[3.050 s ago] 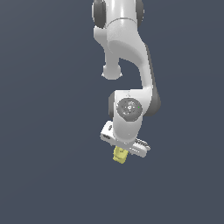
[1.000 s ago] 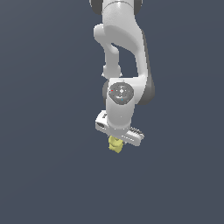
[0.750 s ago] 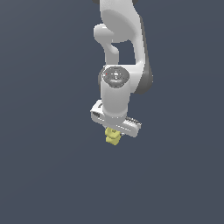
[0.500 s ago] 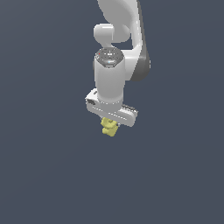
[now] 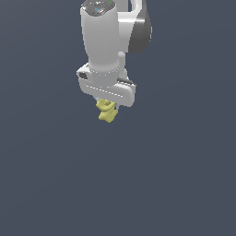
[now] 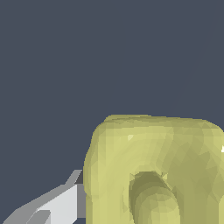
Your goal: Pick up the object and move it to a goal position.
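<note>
The object (image 5: 106, 111) is a small pale-yellow blocky piece with a raised bump. It hangs just under the white hand of the arm, high above the dark floor. My gripper (image 5: 107, 106) is shut on it, the fingers mostly hidden behind the hand's bar. In the wrist view the object (image 6: 153, 166) fills much of the picture, rounded corners and bump facing the camera, with one grey-white finger (image 6: 52, 205) beside it.
The white arm (image 5: 106, 41) rises to the top of the exterior view. All around is plain dark grey ground with nothing else showing.
The arm has lifted and swung toward the exterior view's left, carrying the object up with it. The wrist has turned so the hand now points more straight down.
</note>
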Action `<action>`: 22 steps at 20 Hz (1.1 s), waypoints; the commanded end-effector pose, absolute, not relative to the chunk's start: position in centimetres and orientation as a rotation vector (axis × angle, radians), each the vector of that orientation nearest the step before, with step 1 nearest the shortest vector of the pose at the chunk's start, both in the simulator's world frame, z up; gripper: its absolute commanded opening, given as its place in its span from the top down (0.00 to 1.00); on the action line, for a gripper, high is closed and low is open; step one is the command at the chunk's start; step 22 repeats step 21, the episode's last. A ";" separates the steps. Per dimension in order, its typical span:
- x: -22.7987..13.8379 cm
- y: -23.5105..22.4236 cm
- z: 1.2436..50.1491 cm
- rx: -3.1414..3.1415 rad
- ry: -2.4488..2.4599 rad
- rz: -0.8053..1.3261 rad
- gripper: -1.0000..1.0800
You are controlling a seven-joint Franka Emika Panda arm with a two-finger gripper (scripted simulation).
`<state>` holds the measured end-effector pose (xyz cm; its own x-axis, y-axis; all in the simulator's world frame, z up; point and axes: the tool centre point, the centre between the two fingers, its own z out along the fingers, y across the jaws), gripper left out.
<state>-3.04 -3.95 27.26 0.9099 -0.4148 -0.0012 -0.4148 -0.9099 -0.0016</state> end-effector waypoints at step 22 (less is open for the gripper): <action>-9.7 -8.7 38.9 -3.070 0.667 0.000 1.00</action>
